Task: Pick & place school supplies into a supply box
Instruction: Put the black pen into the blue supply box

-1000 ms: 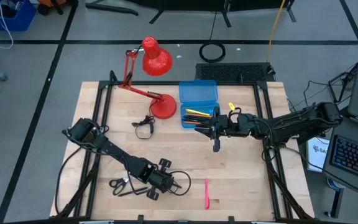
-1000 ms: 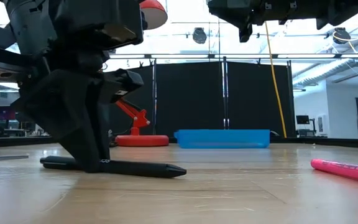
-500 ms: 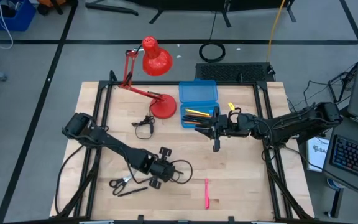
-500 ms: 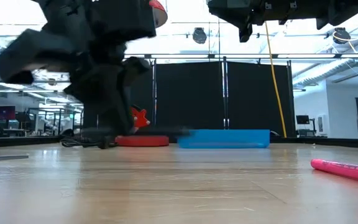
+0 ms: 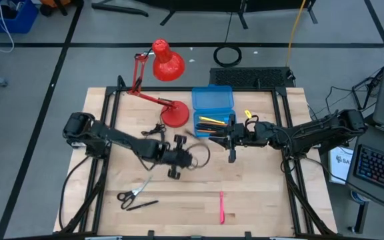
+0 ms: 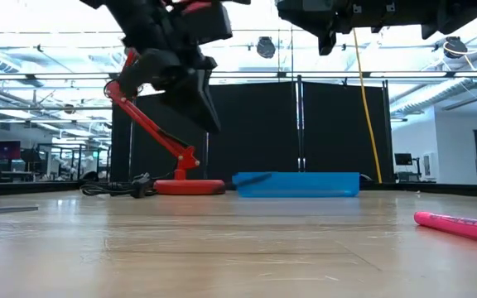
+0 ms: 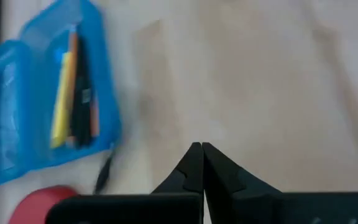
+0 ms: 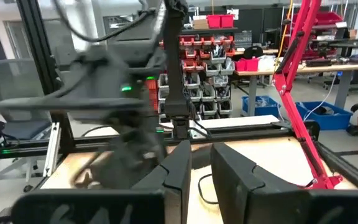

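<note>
**Fig.** Left tool (image 5: 182, 160) raised above the middle of the desk (image 5: 259, 193), short of the supply box (image 5: 212, 98). Its fingers (image 7: 191, 165) are seen pressed together, and nothing is visible between them. The right tool (image 5: 231, 157) is held just in front of the box, its fingers narrowly parted and empty.

The box lies open near the far edge, beside the base of the red desk lamp (image 5: 175, 117). A yellow marker (image 7: 61, 99), an orange pencil (image 7: 72, 56) and dark pens are already lodged in its tray. One thin black pen (image 7: 104, 174) appears to lie just outside the tray's corner, towards the lamp base; whether the wall is touched cannot be told.

Three risks are judged:

- If that pen is counted as delivered, it would be left outside the box.
- If it is approached with the fingers shut, it may be pushed under the lamp base or rolled away.
- The two tools are close together at the box front, so a direct advance could bring them into contact.

Scissors (image 5: 133, 194), another black pen (image 5: 142, 205) and the pink pen (image 5: 222, 208) lie near the front edge, not yet collected.
</note>
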Tool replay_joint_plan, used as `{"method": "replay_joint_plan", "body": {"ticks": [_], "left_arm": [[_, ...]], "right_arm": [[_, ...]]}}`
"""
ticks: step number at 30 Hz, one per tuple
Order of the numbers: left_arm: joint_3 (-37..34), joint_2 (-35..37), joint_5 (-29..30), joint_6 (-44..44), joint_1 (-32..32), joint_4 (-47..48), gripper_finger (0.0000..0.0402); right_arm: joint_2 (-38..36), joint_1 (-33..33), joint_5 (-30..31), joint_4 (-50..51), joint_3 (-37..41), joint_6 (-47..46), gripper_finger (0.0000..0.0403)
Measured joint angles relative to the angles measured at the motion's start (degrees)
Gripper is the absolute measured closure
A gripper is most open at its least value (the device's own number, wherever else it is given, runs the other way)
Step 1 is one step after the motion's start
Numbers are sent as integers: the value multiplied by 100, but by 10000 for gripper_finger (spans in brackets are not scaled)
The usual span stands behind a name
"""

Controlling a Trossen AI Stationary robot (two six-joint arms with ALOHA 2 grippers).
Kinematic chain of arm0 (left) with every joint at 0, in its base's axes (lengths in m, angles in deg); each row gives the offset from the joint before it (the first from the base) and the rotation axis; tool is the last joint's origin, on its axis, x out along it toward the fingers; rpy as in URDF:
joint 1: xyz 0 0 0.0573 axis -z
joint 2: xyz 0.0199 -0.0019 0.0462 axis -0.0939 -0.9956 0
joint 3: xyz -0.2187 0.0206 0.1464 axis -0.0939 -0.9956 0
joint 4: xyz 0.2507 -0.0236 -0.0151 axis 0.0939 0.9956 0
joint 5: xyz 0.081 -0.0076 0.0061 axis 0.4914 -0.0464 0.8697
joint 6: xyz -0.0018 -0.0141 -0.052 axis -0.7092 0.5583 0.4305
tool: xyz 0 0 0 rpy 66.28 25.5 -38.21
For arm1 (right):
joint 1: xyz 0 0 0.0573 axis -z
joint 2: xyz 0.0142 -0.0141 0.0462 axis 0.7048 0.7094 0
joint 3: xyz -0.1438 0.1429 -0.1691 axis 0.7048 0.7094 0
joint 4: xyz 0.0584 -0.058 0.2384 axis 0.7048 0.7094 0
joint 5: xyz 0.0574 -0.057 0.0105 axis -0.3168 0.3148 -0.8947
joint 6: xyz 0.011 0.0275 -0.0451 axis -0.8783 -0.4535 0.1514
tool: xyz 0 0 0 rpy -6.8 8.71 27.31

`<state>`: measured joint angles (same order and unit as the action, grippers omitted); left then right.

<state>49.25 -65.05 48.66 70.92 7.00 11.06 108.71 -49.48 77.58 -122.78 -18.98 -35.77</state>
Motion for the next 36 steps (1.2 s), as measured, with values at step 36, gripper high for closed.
{"method": "replay_joint_plan", "body": {"ticks": [36], "left_arm": [[-741,37,-200,4297,-757,-96,360]], "right_arm": [[4,-215,-1,788,-2,-862,353]]}}
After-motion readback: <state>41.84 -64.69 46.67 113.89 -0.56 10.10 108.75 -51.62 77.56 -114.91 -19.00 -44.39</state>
